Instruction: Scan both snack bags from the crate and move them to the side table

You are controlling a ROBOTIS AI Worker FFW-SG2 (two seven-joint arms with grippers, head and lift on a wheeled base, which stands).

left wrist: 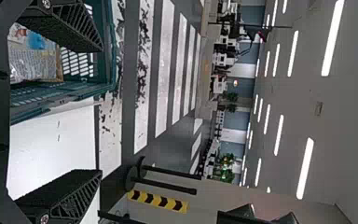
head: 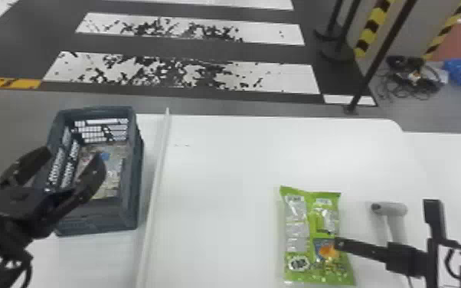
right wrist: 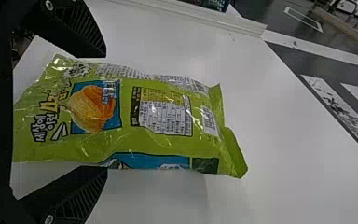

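1. Gripping the green snack bag (head: 298, 229) on the tabletop (head: 222, 172) wants the spread right claw (right wrist: 106, 112) centred, then closed gently.
2. Avoid snagging the crate (head: 99, 216) with the spread left claw (head: 72, 155).

Bright ceiling strip lights (left wrist: 333, 37); pale sheen on white table (head: 233, 161); glints on green snack bag (head: 296, 212).

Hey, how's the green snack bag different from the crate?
The snack bag is bright green, while the crate is dark. The bag is smaller and lies flat, shiny and crinkled; the crate is larger, with stiff walls and an open top. The bag lies right of the raised strip, the crate left of it. Both rest on white surfaces.
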